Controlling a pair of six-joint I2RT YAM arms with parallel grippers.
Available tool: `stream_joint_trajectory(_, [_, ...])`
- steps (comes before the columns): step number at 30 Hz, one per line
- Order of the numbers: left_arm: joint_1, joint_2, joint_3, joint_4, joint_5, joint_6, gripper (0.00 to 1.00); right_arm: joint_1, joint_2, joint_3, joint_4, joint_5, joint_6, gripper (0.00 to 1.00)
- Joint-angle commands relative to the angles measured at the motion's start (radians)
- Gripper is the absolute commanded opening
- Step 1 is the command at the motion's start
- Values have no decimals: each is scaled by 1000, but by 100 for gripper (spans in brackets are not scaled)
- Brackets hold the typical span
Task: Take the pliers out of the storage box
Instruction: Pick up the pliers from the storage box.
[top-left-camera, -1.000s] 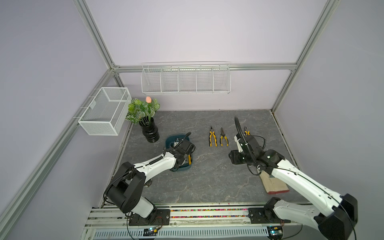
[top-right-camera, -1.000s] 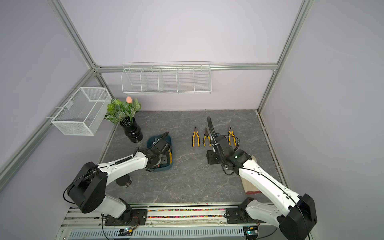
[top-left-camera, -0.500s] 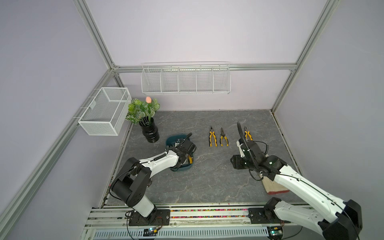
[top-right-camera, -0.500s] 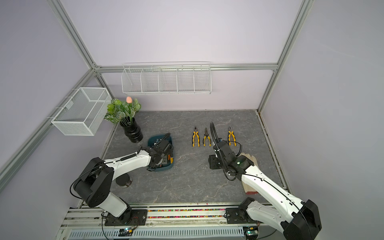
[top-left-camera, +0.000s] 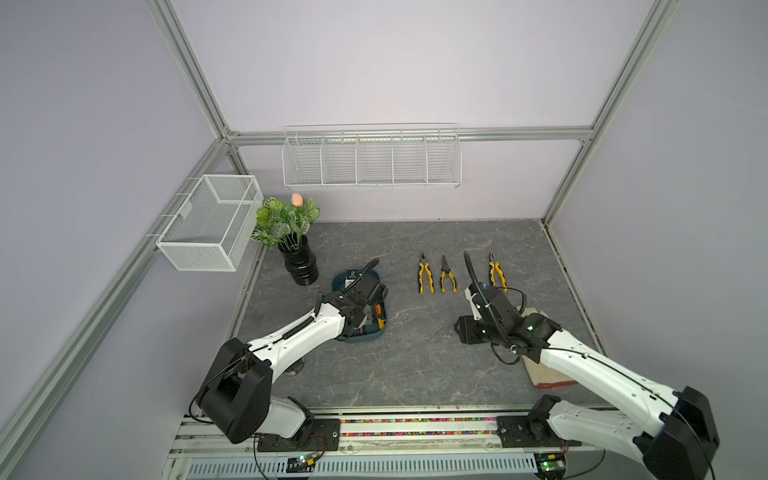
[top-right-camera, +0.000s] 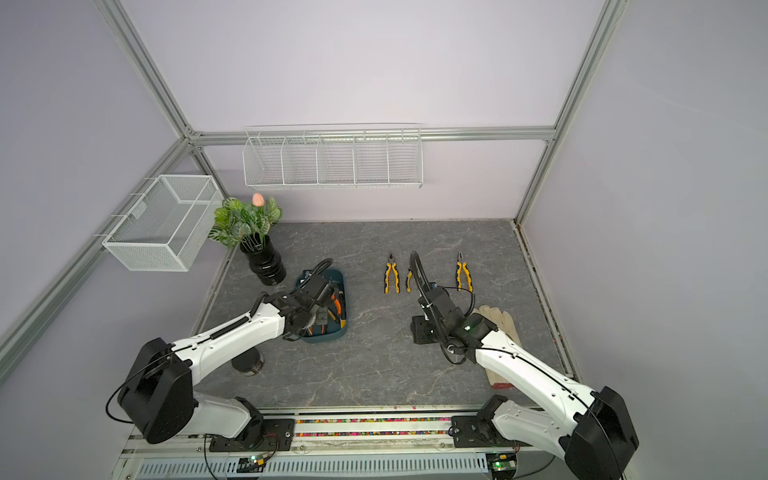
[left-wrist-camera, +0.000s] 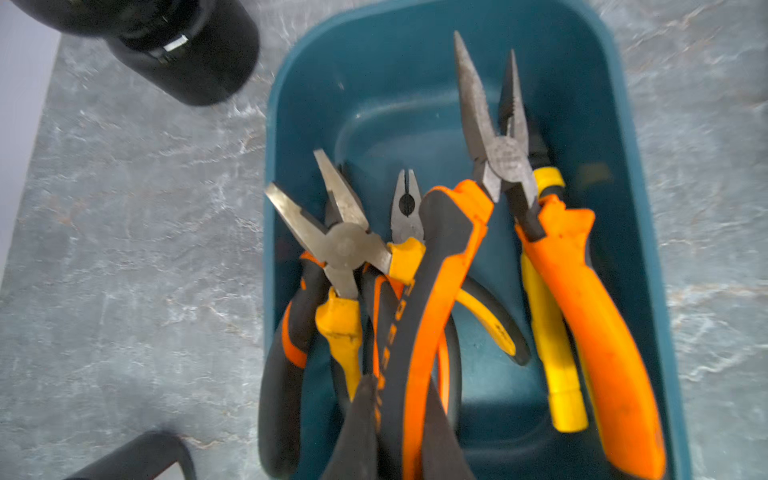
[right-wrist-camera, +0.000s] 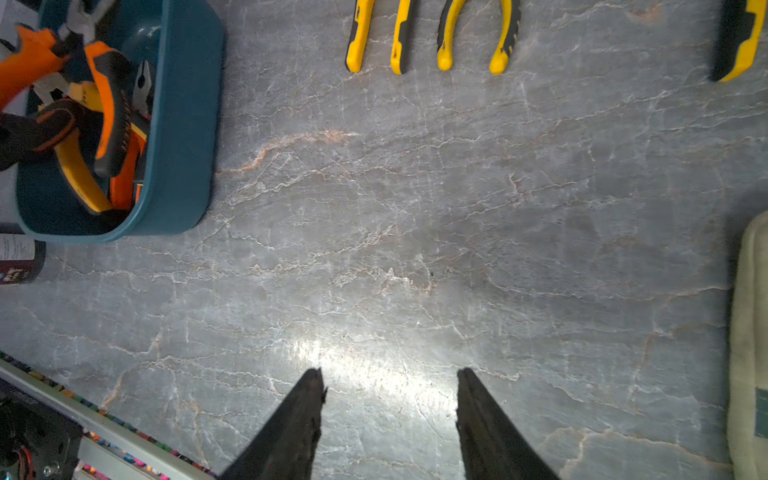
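Step in hand: the grasp inside the storage box (top-left-camera: 365, 337). The box sat left of centre in both top views, near the black vase (top-left-camera: 301, 268).

The left claw (left-wrist-camera: 399, 399) was down in the box, pressed together on one orange-black handle of the long-nosed pliers (left-wrist-camera: 503, 160), at the lower middle of the left wrist view. Only that one handle was pinched, and the nose gaped open toward the top of that frame. Several more pliers lay tangled around it with handles crossing. Couldn't tell whether the held tool had left the pile yet.

Three yellow-handled pliers (top-left-camera: 426, 276) were already out, in a row on the tabletop (top-left-camera: 407, 365) right of centre. The right claw (right-wrist-camera: 390, 374) was spread and empty over bare tabletop.

My read: early-to-mid task, with most of the heap still in the box. The next move calls for a slow, straight lift. Expect the tool to swing on its single handle and maybe drag the flat-nosed pair (left-wrist-camera: 343, 245) lying against it. Clear the box wall, then carry right toward the row, minding the right claw parked below it.
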Motion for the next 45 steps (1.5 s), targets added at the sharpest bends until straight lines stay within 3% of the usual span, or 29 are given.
stream_joint_trajectory(1, [0,-81,22,3,-59,16,0,23,34,-9,48,-35,21,54])
stream_joint_trajectory(9, [-1,-410,-248,319,174,72,0,117,139,88,43,-6,12,54])
stream_joint_trajectory(14, [0,-583,-413,522,240,72,0,141,180,136,58,-12,20,54])
stream_joint_trajectory(20, [0,-550,-389,483,301,75,0,182,285,278,32,-9,8,54])
stream_joint_trajectory(26, [-11,-542,-392,508,315,47,0,233,511,515,-41,52,-2,54])
stream_joint_trajectory(31, [-14,-541,-392,507,315,47,0,267,671,688,-60,6,6,54])
stream_joint_trajectory(37, [-14,-548,-404,510,317,49,0,253,667,705,-47,24,1,54])
stream_joint_trajectory(45, [-28,-544,-448,513,273,68,0,238,606,823,-241,280,-14,54])
